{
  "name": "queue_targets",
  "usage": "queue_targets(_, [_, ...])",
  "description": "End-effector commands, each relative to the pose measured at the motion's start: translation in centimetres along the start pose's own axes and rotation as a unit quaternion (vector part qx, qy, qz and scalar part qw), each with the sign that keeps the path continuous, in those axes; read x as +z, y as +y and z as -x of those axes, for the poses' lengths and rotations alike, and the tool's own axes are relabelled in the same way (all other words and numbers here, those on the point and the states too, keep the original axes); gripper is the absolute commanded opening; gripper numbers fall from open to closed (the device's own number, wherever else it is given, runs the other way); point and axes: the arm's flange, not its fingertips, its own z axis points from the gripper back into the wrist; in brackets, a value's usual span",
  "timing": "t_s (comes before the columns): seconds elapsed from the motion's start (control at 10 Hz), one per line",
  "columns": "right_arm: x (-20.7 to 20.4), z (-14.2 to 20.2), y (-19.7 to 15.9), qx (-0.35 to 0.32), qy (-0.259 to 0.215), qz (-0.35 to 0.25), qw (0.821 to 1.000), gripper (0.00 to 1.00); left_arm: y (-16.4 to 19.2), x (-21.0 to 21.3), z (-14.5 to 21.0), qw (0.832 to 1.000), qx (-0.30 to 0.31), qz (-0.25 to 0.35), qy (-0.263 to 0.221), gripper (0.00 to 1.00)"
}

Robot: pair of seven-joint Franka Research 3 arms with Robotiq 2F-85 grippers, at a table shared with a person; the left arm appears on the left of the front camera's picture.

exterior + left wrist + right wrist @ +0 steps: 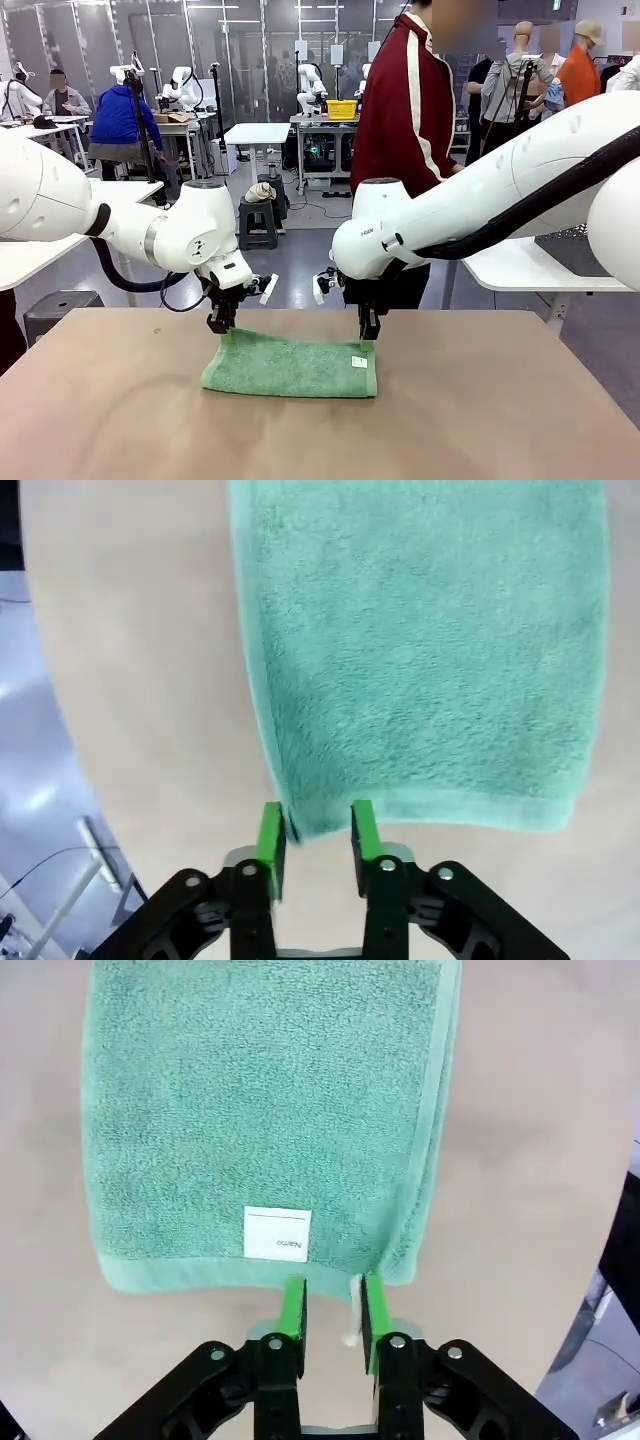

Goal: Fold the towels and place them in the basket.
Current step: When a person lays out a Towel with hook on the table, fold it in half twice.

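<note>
On the table (500,400), folded sea-green towel (290,365), long axis left to right.

The towel (270,1110) lies flat on the table (530,1160), directly beyond the fingertips. Its white label (277,1233) sits just ahead of the pads (293,1305). The gripper (331,1305) stands parted, tips at the towel's near hem.
</note>
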Motion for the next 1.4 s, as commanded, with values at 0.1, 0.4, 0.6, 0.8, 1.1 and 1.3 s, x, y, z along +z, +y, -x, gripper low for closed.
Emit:
queue_targets(0.1, [1.6,0.6,0.8,0.012,0.0,0.014,1.0,0.64,-1.6,2.1,1.4,0.999,0.015,-0.034,0.015,0.64])
queue_targets(0.4, [7.3,-0.1,5.4,-0.082,-0.054,-0.054,0.994,0.58,-5.5,9.0,2.4,0.996,0.004,0.019,-0.086,0.73])
queue_targets(0.6, [12.9,-0.3,11.1,-0.257,-0.095,-0.028,0.961,0.58,-10.3,15.2,4.1,0.991,0.033,0.026,-0.127,0.73])
queue_targets(0.8, [16.1,0.2,15.6,-0.345,-0.147,-0.024,0.927,0.58,-14.1,17.1,6.6,0.984,0.061,0.002,-0.169,0.73])
queue_targets(1.1, [17.0,3.6,18.1,-0.483,-0.212,-0.094,0.844,0.58,-17.8,16.0,10.7,0.97,0.083,-0.035,-0.224,0.73])
queue_targets(1.3, [16.4,5.0,19.0,-0.554,-0.227,-0.108,0.794,0.58,-19.1,14.6,13.4,0.958,0.071,-0.062,-0.27,0.73])
